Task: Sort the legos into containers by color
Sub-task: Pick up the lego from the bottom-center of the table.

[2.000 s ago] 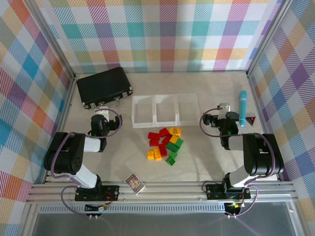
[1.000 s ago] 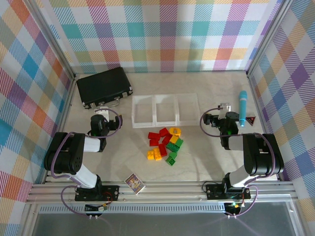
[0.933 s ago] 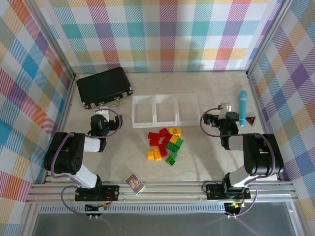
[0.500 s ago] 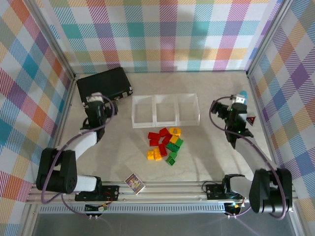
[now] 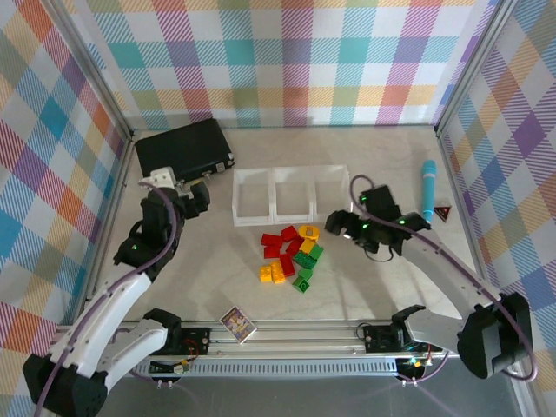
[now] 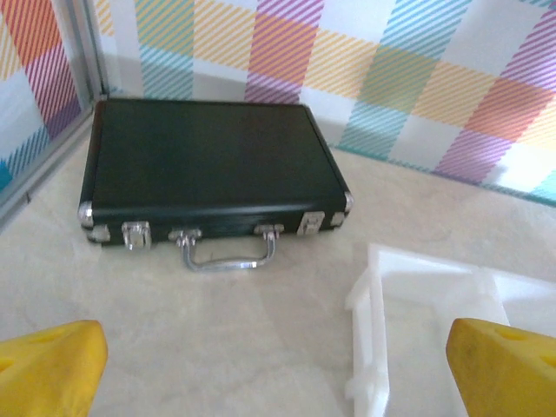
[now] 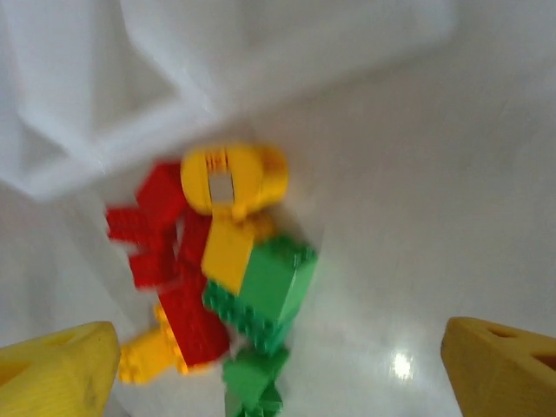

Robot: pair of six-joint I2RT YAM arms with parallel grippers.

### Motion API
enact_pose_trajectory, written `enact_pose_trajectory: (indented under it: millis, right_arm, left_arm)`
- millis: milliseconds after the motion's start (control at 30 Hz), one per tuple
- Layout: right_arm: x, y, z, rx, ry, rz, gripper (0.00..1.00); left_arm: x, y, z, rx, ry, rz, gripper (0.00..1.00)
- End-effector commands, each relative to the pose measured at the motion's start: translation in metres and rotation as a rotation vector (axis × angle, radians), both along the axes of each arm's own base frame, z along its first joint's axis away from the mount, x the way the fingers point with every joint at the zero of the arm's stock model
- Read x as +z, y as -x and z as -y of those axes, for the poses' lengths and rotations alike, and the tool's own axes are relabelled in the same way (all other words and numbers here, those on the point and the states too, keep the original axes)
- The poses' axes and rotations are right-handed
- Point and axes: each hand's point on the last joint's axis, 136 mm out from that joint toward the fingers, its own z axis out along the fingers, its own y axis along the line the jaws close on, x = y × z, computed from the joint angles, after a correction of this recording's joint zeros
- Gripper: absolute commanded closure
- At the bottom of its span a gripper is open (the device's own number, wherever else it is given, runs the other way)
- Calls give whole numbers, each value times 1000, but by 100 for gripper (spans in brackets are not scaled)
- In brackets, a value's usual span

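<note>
Three clear containers [image 5: 272,198] sit joined in a row on the table [image 5: 217,269]. Roughly a dozen legos [image 5: 292,254] lie heaped just in front of them; I count about five red, four yellow and four green, though the pile overlaps. One black case [image 5: 184,155] lies at the far left. My left tool [image 5: 189,195] hovers near the case, spread wide, holding nothing. My right arm reaches inward, and the right tool [image 5: 340,228] hangs just beside the heap, fingers wide apart and gripping nothing.
</note>
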Motion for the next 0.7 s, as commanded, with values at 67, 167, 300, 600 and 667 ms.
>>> enact_pose_trajectory:
  millis: [67,167,300,600,667]
  right_arm:
    - [-27,24,6,-60,188,-136,14]
    - [-34,25,-1,-41,237,-142,15]
    - [-41,30,-21,56,308,-180,16]
    - [-61,43,-62,233,380,-240,16]
    - [-62,48,-65,242,380,-243,16]
  left_arm:
    - [-44,39,13,-65,66,-154,0]
    - [-50,48,20,-94,80,-173,0]
    - [-47,54,31,-142,104,-162,0]
    - [-36,65,45,-221,200,-121,0]
    - [-37,67,46,-231,212,-127,0]
